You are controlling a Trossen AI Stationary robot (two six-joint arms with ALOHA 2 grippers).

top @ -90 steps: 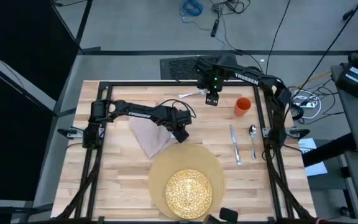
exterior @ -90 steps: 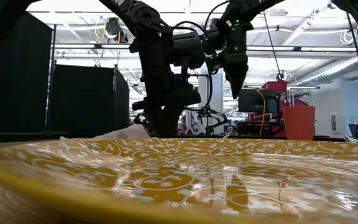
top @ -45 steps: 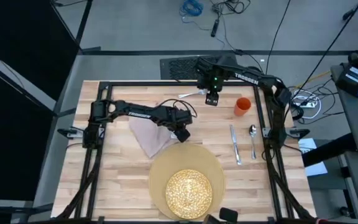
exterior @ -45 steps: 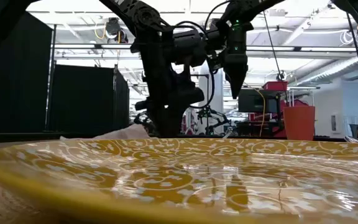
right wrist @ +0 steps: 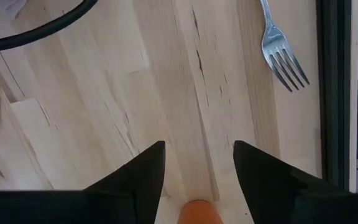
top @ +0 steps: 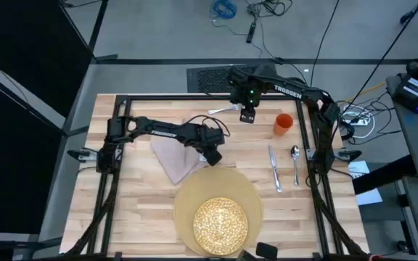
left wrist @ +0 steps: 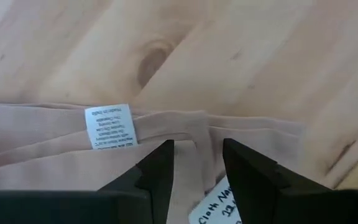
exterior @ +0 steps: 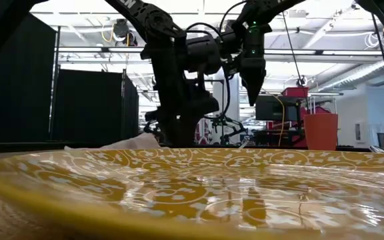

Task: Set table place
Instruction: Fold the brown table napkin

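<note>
Left gripper (top: 212, 156) down over the beige napkin (top: 174, 157) near the middle of the counter (top: 136, 210), fingers (left wrist: 160, 171) parted a little with a fold of the cloth between them, not clamped on it. White care label (left wrist: 109, 126) sewn on the napkin just ahead of those fingers, bare wood beyond.

Right gripper (top: 247, 116) raised above the far edge of the counter, fingers (right wrist: 138, 174) spread apart and holding nothing. Silver fork (top: 223, 110) flat on the wood just beside it, touching nothing. Orange cup (top: 283, 124) upright near the far right corner.

Knife (top: 274, 169) and spoon (top: 295, 164) side by side along the right edge, apart from each other. Round tan placemat (top: 212, 185) at the middle of the near edge, carrying the yellow speckled plate (top: 221, 222). One napkin corner just touching the placemat's rim.
</note>
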